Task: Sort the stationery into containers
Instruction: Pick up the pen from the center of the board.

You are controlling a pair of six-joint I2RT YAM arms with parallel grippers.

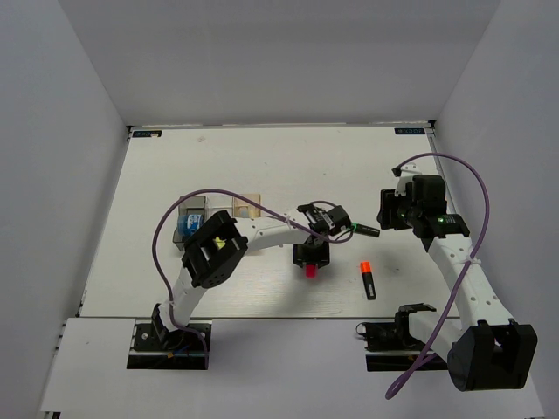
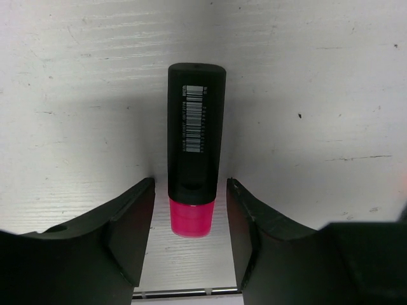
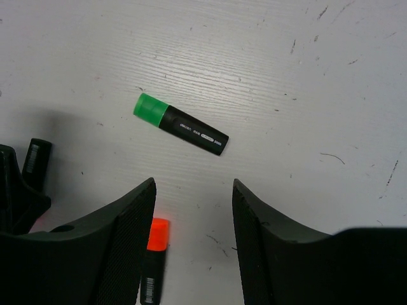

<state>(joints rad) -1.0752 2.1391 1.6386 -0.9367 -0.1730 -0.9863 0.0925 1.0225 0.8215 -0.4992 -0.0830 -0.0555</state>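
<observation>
Left hand (image 1: 312,255) is low over the pink highlighter (image 2: 196,140), fingers (image 2: 130,222) spread, one on each side of the barrel. A sliver of tabletop (image 2: 318,95) shows on both sides, so no pinch yet. Judged a straddle, set so that closing takes the pen across its narrow width. The pen lies flat, pink cap toward the wrist camera, black end away. Right hand (image 3: 193,197) is spread and empty above the tabletop, with the green highlighter (image 3: 181,125) ahead of its fingers and the orange highlighter (image 3: 154,251) low beside one finger; neither is touched. Judged to be waiting or lining up on green, which lies diagonal to the jaws and would need a wrist turn. Containers: a dark grey tray (image 1: 196,202) with something blue inside and a pale tan tray (image 1: 247,206) sit close together at the left, well apart from all three pens. A clear tray between them cannot be made out behind the arm and cable. Writing: a barcode sticker with tiny digits on the pink pen's barrel, unreadable; a barcode likewise on the orange pen; a line of white print along the green pen's barrel, too small to read with confidence.
</observation>
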